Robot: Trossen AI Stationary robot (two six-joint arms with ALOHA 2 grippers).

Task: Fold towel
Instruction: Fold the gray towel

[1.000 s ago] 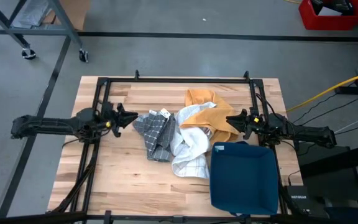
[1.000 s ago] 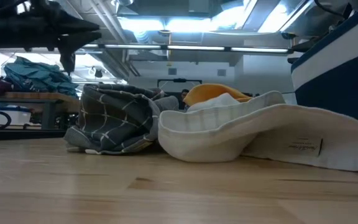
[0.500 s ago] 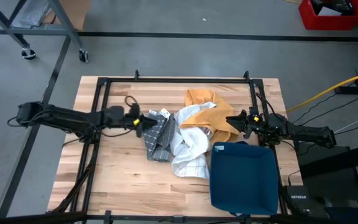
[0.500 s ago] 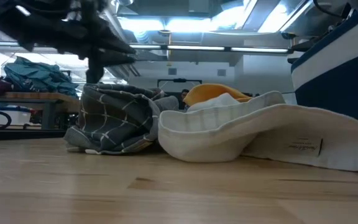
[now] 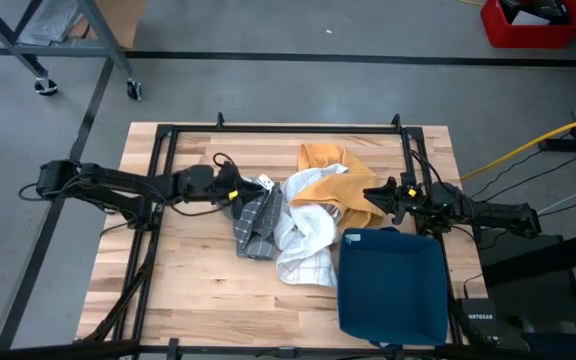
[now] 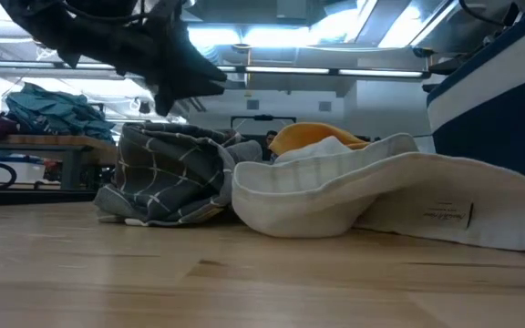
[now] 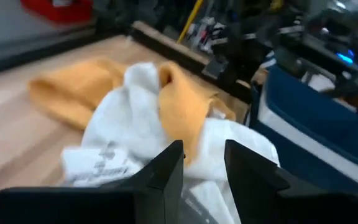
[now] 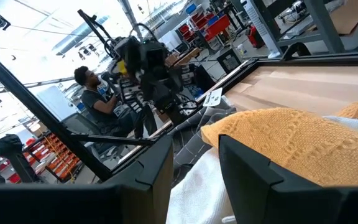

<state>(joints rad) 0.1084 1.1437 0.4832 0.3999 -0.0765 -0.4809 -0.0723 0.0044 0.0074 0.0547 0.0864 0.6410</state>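
Three towels lie in a crumpled heap mid-table: a grey checked one (image 5: pixel 253 215) on the left, a white one (image 5: pixel 303 240) in the middle and an orange one (image 5: pixel 333 180) toward the far side. The orange one rests partly on the white. My left gripper (image 5: pixel 239 197) hovers open over the grey towel's left edge (image 6: pixel 144 146), clear above it in the low view, and points toward the white towel (image 7: pixel 123 137) and the orange towel (image 7: pixel 179 106). My right gripper (image 5: pixel 371 193) stands open at the orange towel's right side (image 8: pixel 291 137), nothing between its fingers.
A dark blue bin (image 5: pixel 393 283) sits at the table's near right, against the white towel. A black frame rail (image 5: pixel 288 128) runs along the far edge and both sides. Bare wood shows at the near left. A person (image 8: pixel 92 87) sits beyond the table.
My left gripper has moved toward the table's right edge, from beside its base to over the grey towel's left edge, sinking slightly and tipping its fingers downward. The towels lie unchanged.
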